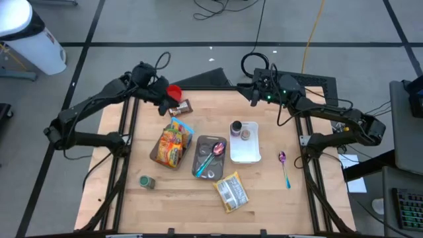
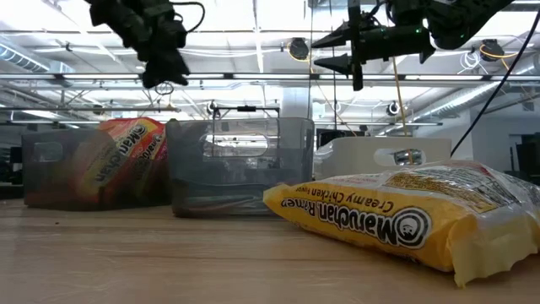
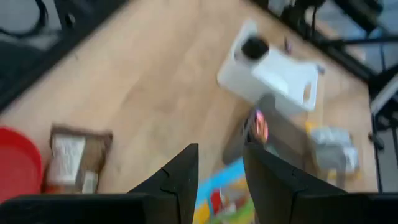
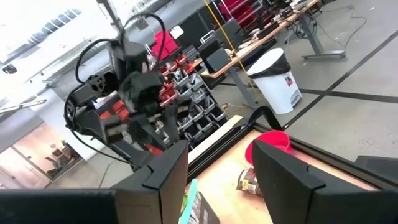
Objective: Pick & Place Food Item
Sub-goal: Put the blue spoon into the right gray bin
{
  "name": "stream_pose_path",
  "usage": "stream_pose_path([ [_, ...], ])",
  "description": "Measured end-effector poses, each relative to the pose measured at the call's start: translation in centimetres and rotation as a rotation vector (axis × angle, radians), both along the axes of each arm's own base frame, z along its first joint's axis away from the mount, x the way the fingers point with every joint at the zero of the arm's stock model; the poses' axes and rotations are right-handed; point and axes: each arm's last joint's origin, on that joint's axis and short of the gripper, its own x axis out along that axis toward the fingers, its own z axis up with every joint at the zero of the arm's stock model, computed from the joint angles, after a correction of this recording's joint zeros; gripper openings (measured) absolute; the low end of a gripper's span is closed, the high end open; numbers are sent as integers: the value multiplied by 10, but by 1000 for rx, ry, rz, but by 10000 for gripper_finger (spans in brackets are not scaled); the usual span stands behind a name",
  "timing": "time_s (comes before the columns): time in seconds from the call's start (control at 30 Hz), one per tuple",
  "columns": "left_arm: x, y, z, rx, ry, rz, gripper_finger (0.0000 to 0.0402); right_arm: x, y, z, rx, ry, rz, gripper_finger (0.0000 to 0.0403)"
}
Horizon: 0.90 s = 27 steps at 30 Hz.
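So at that point nothing was grabbed yet, and the step looked to me like the approach before a pick. Going near to far on the wooden table (image 1: 132, 158): at about 6 o'clock sat the yellow Maruchan creamy chicken ramen packet (image 1: 231, 192), lying flat on its own, with a small green-lidded jar (image 1: 147, 182) off at 8 o'clock. Around the centre were the clear bin holding the orange ramen packets (image 1: 171, 144), the grey bin with a spoon in it (image 1: 209, 156), and the white tray (image 1: 244, 151) with a small dark jar in it; a purple spoon (image 1: 283, 168) lay out at 3 o'clock. Up at 11 o'clock, a brown snack packet (image 1: 182, 107) sat just beside a red bowl (image 1: 174, 91). If the brown packet is the target (my guess, can't be sure which food item is meant), I'd come straight down, line the fingers across its short side, and stay clear of the bowl rim. The left gripper (image 1: 166, 104) hung above that 11 o'clock corner, fingers partly apart with a narrow gap, holding nothing and touching nothing. The right gripper (image 1: 254, 94) hovered high at about 1 o'clock, fingers also apart and empty.
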Motion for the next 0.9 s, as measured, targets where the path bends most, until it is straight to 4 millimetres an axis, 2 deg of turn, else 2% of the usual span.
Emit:
stream_pose_path([
  [0.13, -4, -7, -6, -49, 77, -31, 131, 1, 1, 0, 0, 2, 5, 171],
  [0.3, 2, -17, -7, -51, 100, -68, 131, 2, 1, -2, -10, 12, 17, 171],
  [0.43, 8, -25, -7, -34, 107, -88, 131, 2, 4, -1, -40, 21, 117, 171],
  [0.57, 15, -29, -4, -29, 68, -92, 131, -4, 6, 13, -11, 67, 281, 171],
  [0.8, 27, -25, 9, -1, -87, -43, 131, -23, 21, 41, -20, 487, 449, 171],
  [0.9, 30, -23, 14, -1, -139, -25, 131, -36, 31, 44, 1, 682, 498, 171],
])
